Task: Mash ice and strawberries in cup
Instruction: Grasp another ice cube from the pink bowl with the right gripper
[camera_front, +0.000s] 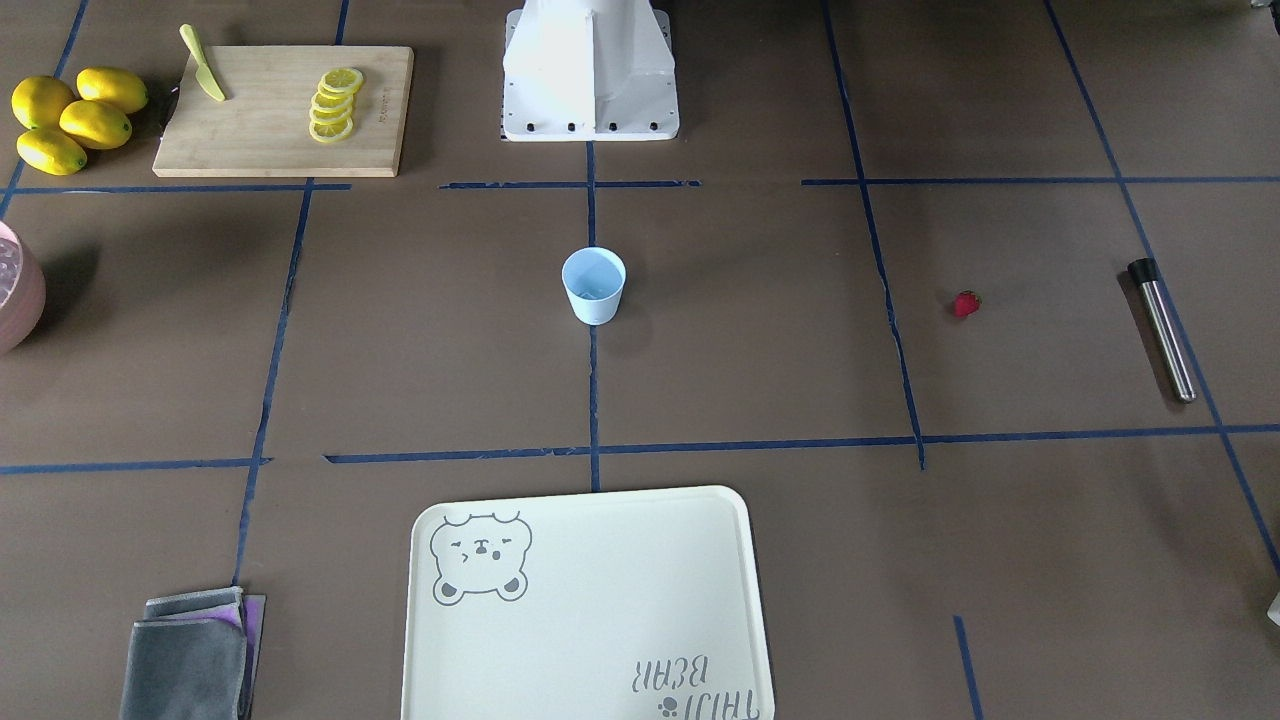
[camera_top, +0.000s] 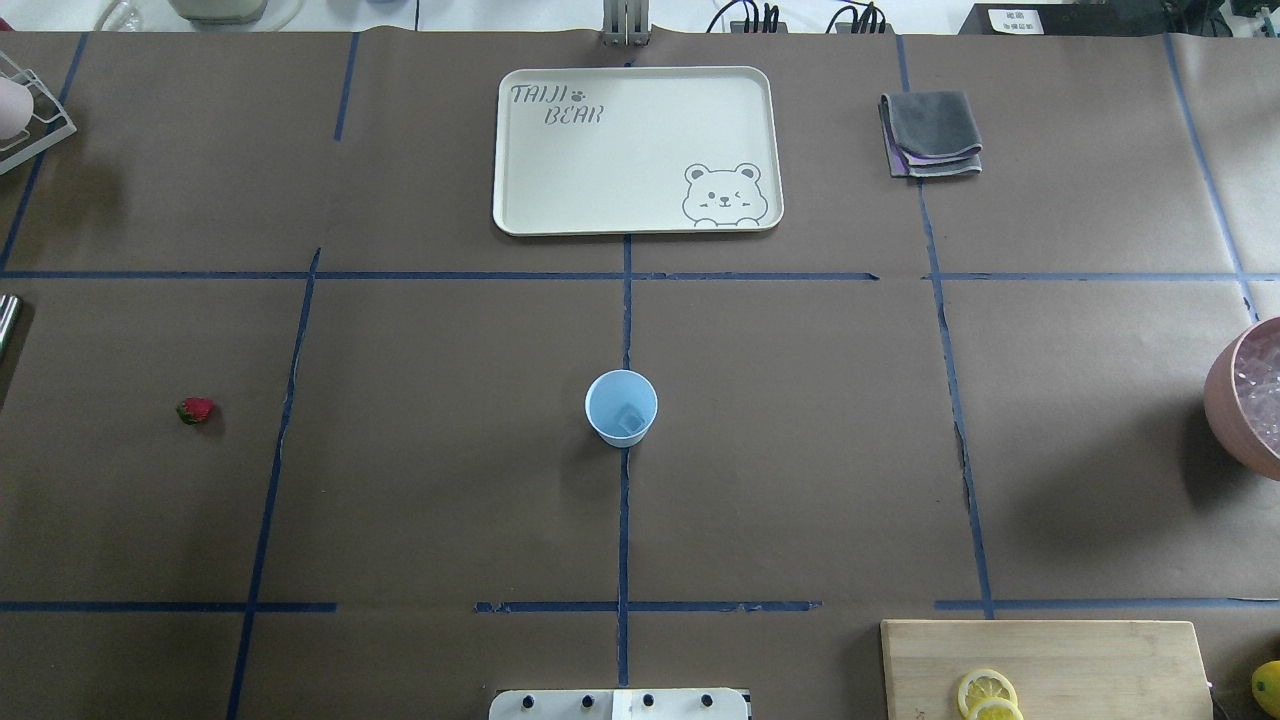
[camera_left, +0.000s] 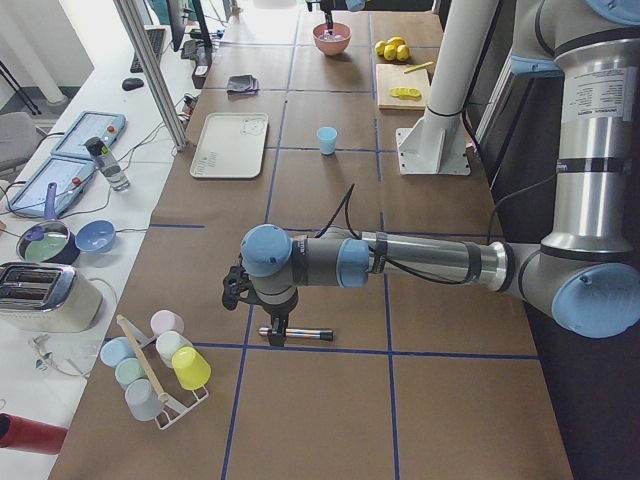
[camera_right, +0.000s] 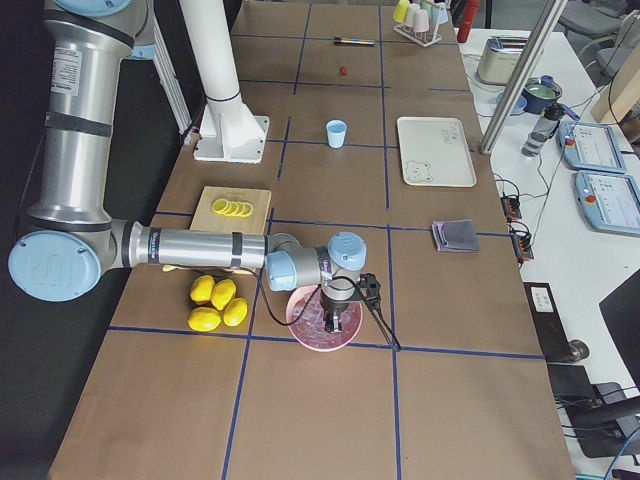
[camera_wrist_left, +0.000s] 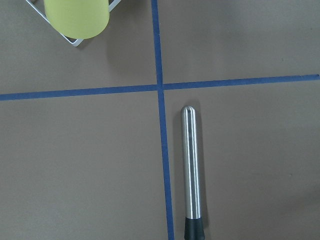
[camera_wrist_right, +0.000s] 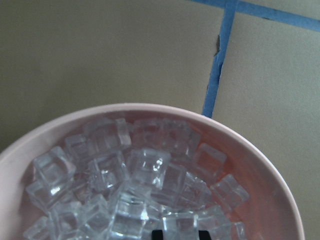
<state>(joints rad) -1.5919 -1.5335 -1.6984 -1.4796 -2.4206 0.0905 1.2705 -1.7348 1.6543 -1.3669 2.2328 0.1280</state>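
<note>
Right end effector (camera_right: 330, 320) hangs in the pink bowl (camera_wrist_right: 150, 108) of ice (camera_wrist_right: 145, 170) (partly open; whether closing, I cannot tell). One ice cube (camera_top: 630, 422) lies in the cup (camera_top: 621, 390) mid-worktop (camera_top: 800, 450), with the strawberry (camera_top: 196, 409) well apart. Left end effector (camera_left: 278, 332), its state unreadable, hovers over a steel rod (camera_wrist_left: 192, 170).

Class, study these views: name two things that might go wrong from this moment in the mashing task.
The cup stands free and unheld, so pressing the steel rod into it may tip it. The strawberry is small and rounded; it might roll away when grasped.
</note>
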